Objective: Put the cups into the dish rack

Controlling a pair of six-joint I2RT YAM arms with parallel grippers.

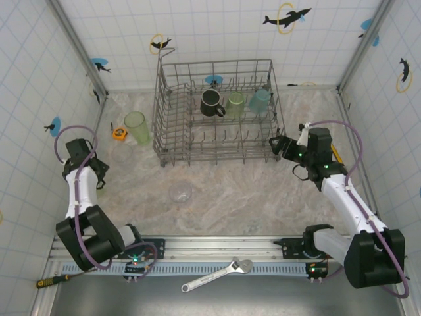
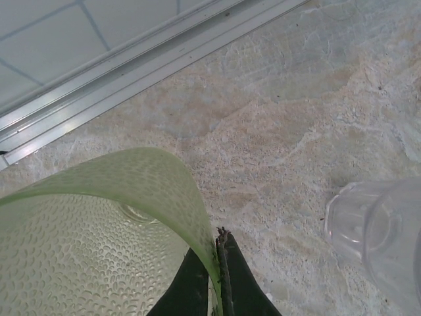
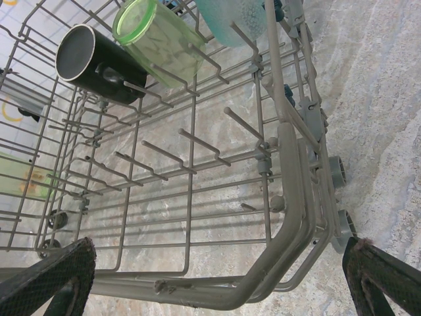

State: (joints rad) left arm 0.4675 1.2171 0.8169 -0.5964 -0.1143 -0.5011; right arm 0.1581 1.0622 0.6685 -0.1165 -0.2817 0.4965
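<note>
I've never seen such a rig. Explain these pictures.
Two robot arms are bolted at a table's near edge. One picture looks down from above and behind them; the others come from cameras on each wrist. Loose on the table: a green cup, a clear cup, a tape measure. The rack holds a mug, a green tumbler, a teal tumbler. The left claw is pinched shut on a second green cup's rim; the right claw hangs open and empty beside the rack.

dish rack (image 1: 217,141) front rows open, three cups (image 1: 235,103) fill back row
</note>
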